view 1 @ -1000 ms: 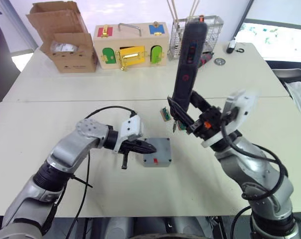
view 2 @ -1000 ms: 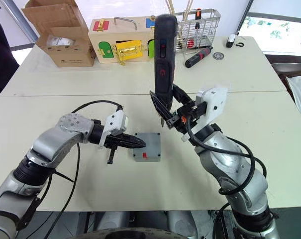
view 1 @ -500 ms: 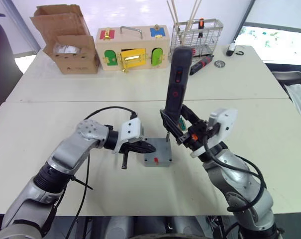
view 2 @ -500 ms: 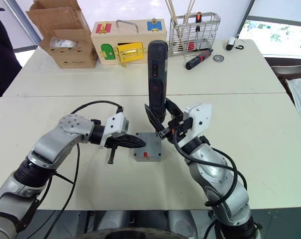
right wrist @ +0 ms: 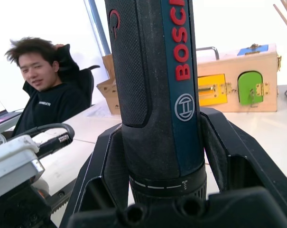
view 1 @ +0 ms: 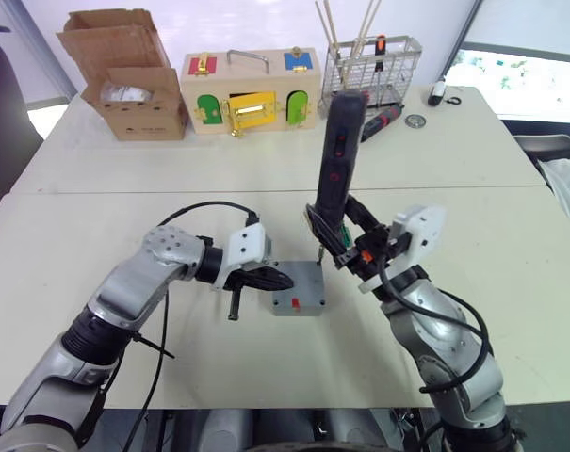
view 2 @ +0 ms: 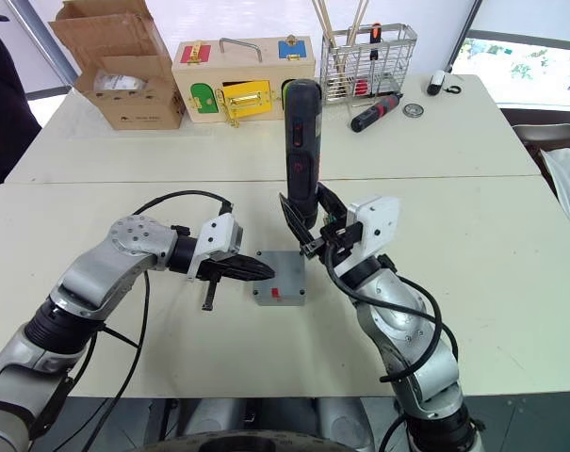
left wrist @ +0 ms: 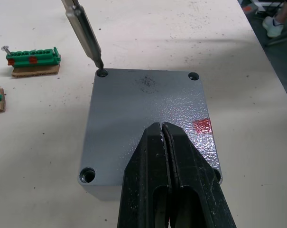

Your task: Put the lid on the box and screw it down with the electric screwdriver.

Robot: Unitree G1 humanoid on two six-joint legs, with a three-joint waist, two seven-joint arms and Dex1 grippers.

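The grey lid (left wrist: 143, 109) lies flat on the grey box (view 1: 301, 299), its corner screw holes showing and a red mark near one edge. My left gripper (left wrist: 162, 127) is shut, its tips resting on top of the lid. The black electric screwdriver (view 1: 336, 155) stands nearly upright, with my right gripper (view 1: 346, 247) shut on its lower body. Its thin metal bit (left wrist: 88, 38) is seated in the lid's far right corner hole. In the right wrist view the tool's body (right wrist: 155, 95) rises between my black fingers (right wrist: 236, 152).
At the table's back stand a brown cardboard carton (view 1: 124, 80), a wooden box with coloured doors (view 1: 249, 89) and a wire rack (view 1: 371, 58), with a hand screwdriver (view 1: 383, 118) beside it. Green terminal blocks (left wrist: 33, 59) lie near the box. A person (right wrist: 43, 90) sits beyond the table.
My right gripper has brought the screwdriver down and towards the box, so the bit now sits in the corner hole. My left gripper has stayed on the lid.
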